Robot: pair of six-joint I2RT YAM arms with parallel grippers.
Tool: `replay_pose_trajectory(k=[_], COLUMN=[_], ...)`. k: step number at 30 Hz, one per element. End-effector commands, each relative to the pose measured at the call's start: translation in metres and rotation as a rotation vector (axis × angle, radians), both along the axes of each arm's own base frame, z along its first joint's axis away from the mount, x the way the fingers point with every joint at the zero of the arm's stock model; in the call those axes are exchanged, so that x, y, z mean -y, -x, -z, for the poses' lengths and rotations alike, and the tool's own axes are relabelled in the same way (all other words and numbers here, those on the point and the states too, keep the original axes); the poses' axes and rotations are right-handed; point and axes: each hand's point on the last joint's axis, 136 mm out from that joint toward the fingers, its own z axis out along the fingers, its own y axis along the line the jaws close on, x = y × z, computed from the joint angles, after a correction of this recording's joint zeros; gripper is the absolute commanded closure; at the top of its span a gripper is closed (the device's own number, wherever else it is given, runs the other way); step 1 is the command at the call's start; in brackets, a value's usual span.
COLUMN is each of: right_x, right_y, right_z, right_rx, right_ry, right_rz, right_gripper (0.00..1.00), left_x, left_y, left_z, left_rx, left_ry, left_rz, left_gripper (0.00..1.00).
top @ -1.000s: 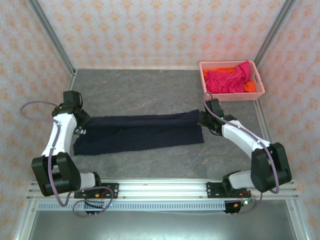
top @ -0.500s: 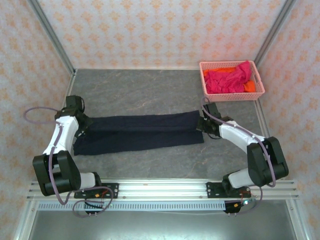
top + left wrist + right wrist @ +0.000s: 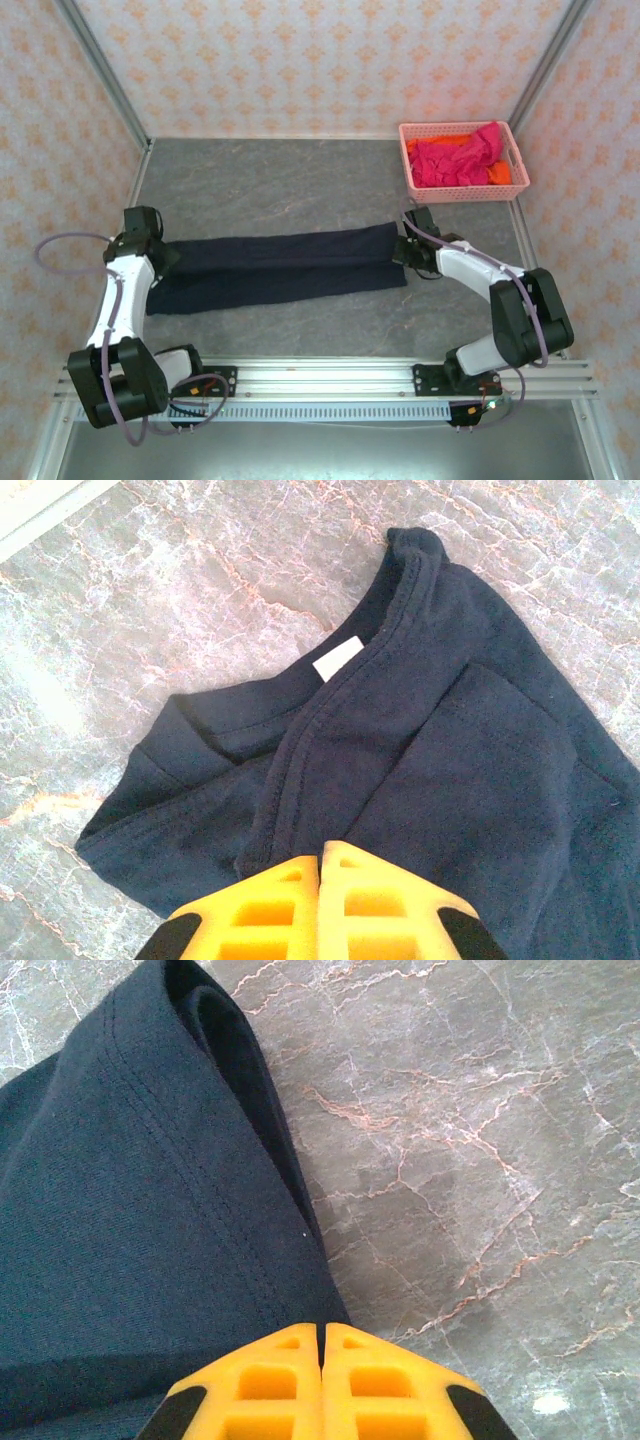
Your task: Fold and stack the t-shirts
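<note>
Navy t-shirt point(image 3: 275, 268) lies as a long folded band across the table point(image 3: 300, 190), stretched between the arms. Left gripper point(image 3: 320, 852) has its fingers together, clamped on the collar end. Right gripper point(image 3: 322, 1332) has its fingers together, clamped on the hem end.

Risks:
- Both bites look shallow, right at the cloth edge. A hard pull or lift could slip one end and collapse the band.
- Layers at the collar point(image 3: 345, 695) are uneven and a lower layer pokes out, so the next fold may come out skewed.
- Mismatched arm motion would twist it.

Pink basket point(image 3: 518, 160), far right: magenta-red t-shirt point(image 3: 455, 160) bunched on top, orange t-shirt point(image 3: 500, 175) mostly buried under it. Pulling the magenta one could drag the orange one out.
</note>
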Motion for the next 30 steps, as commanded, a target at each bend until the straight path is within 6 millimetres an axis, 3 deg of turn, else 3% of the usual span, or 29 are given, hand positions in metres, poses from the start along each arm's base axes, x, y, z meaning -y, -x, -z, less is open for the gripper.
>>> replay_pose_trajectory(k=[1, 14, 17, 19, 21, 24, 27, 30], right_x=[0.003, -0.001, -0.004, -0.004, -0.004, 0.0, -0.003, -0.018], right_y=[-0.002, -0.003, -0.005, -0.005, -0.006, -0.007, -0.009, -0.016], right_z=[0.002, 0.008, 0.003, -0.004, -0.017, -0.035, -0.049, -0.059], right_rx=[-0.002, -0.016, -0.002, 0.017, 0.055, 0.113, 0.141, 0.157], right_ry=[0.018, 0.011, -0.006, -0.013, -0.023, -0.018, -0.017, -0.024], right_rz=[0.015, 0.006, -0.007, -0.008, -0.009, -0.005, -0.033, -0.092], right_gripper=[1.0, 1.0, 0.94, 0.79, 0.6, 0.43, 0.39, 0.39], left_x=[-0.005, 0.011, 0.006, 0.003, -0.002, -0.011, -0.015, -0.004], left_y=[0.014, 0.028, 0.029, 0.029, 0.028, 0.026, 0.018, -0.001], left_z=[0.016, 0.052, 0.052, 0.049, 0.042, 0.022, 0.0, -0.024], left_rx=[-0.076, -0.086, -0.099, -0.098, -0.085, -0.054, -0.021, 0.001], left_ry=[-0.005, 0.088, 0.064, 0.046, 0.02, -0.037, -0.098, -0.179], left_rz=[-0.04, -0.098, -0.109, -0.118, -0.128, -0.134, -0.106, -0.028], left_gripper=[1.0, 1.0, 0.9, 0.77, 0.53, 0.2, 0.04, 0.03])
